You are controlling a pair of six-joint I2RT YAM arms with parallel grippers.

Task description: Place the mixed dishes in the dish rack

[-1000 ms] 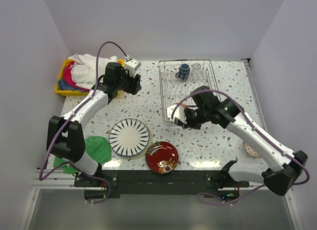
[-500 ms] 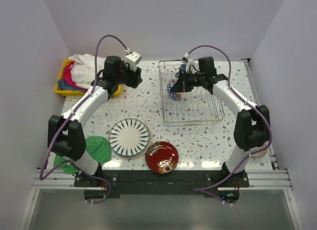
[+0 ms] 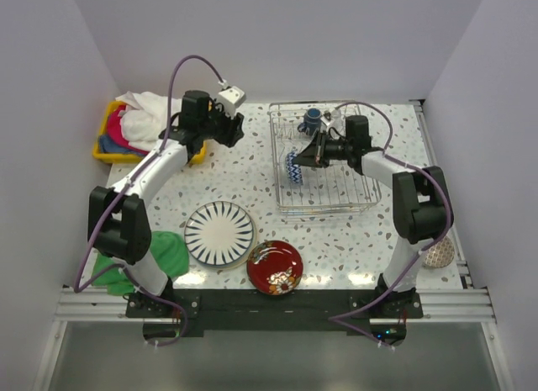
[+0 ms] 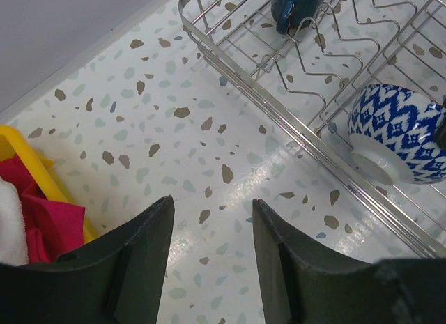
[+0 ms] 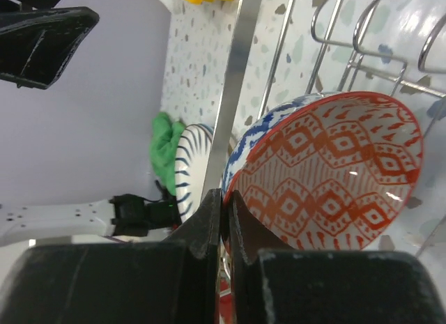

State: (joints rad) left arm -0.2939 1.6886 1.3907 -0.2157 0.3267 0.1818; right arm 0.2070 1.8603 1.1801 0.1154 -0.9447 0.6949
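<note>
Right gripper (image 3: 313, 150) is clamped shut on the rim of the bowl (image 3: 292, 166). The right wrist cam shows it best: both fingers (image 5: 209, 219) pinch the edge, with the orange-red inside of the bowl facing that camera and the blue-white outside behind it. The bowl stands tipped up on its side inside the rack (image 3: 328, 208), right against the rack's left rail, and it hangs off the gripper's tip on the side toward the left arm. From the left wrist cam you see its foot and blue pattern through the wires.

Left gripper (image 3: 234, 130) is half open with nothing between its fingers, hovering over bare table (image 3: 244, 177) between the yellow bin (image 3: 102, 156) and the rack, well apart from the bowl.

At the far end of the rack sit the mug (image 3: 313, 118) and, just beside it, the glass (image 3: 334, 115). The striped plate (image 3: 219, 232) and red plate (image 3: 275, 266) lie flat on the table near the arm bases, close beside each other. A 2nd bowl (image 3: 438, 253) peeks out at the table's right edge, partly hidden by the right arm. Green cloth (image 3: 166, 252) is just left of the striped plate.
</note>
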